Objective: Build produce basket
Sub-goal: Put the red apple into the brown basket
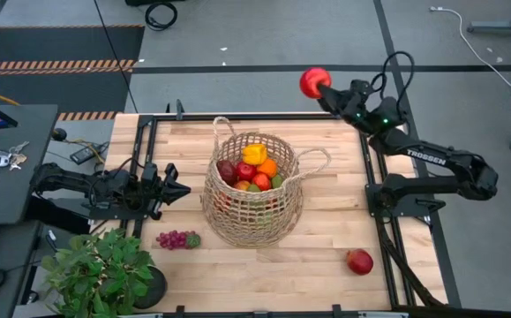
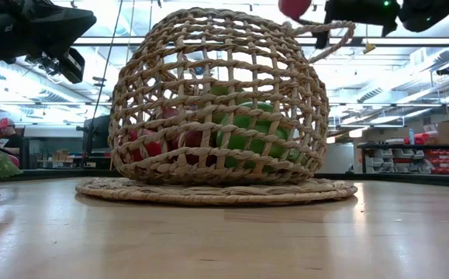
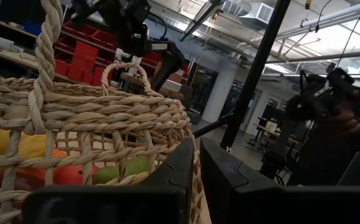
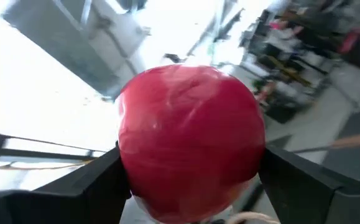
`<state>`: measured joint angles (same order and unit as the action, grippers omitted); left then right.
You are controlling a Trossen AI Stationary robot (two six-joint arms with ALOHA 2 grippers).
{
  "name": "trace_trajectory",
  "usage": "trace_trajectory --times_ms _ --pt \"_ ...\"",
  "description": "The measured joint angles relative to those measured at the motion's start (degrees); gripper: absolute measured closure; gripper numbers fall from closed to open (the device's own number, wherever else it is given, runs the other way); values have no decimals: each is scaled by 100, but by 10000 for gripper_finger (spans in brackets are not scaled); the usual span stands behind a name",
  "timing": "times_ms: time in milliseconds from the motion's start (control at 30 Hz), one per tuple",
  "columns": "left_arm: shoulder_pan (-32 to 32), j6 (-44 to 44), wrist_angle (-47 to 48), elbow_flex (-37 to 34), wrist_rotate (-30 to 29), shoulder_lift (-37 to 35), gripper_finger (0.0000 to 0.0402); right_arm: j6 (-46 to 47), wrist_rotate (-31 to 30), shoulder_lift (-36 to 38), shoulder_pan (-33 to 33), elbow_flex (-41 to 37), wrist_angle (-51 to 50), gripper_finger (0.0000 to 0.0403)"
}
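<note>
High view: round open-weave tan straw basket upright at frame centre on wooden tabletop, handles upper left and right, filled with mixed produce. Right hand upper right, gripping shiny red apple. Left hand closed, empty, left of basket.
</note>
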<state>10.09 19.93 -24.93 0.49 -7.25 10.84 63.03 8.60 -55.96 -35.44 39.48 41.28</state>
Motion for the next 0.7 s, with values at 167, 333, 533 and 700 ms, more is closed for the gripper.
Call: trace_trajectory --times_ms 167,333,533,700 --pt "0 1 0 0 0 1 373 -127 -34 -294 329 296 305 80" --pt "0 -1 0 0 -1 1 370 -472 18 -702 624 892 113 80" --pt "1 0 0 0 -2 1 366 -946 237 -1239 837 1814 -585 80" --pt "0 1 0 0 -2 1 373 -1353 751 -1797 987 2827 -1531 80"
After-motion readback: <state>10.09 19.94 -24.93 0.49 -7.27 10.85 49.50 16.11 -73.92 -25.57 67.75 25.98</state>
